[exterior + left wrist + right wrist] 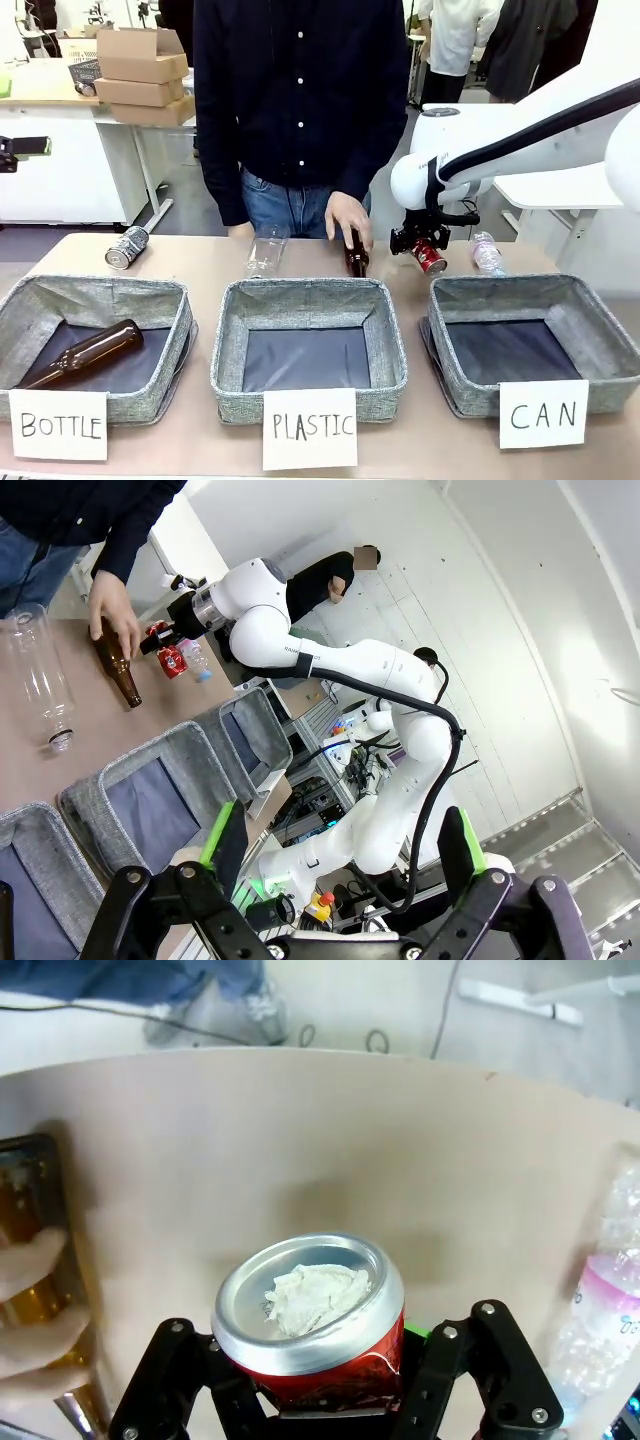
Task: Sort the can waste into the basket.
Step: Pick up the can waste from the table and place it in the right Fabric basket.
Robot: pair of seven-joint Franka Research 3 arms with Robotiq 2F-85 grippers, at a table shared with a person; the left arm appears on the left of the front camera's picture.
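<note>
A beige table (200, 268) holds three grey fabric bins in a row. The basket (600, 350) carded "CAN" shows only its dark floor, as does the "PLASTIC" bin (228, 340) beside it. The "BOTTLE" bin (20, 320), farthest from the basket, holds a brown bottle (85, 355). Just behind the basket's far corner, the right gripper (425, 250) clamps the crushed red can (431, 260). The dark can (126, 247) lies well away from the basket, behind the "BOTTLE" bin. The left gripper (342, 830) gapes wide, holding nothing.
</note>
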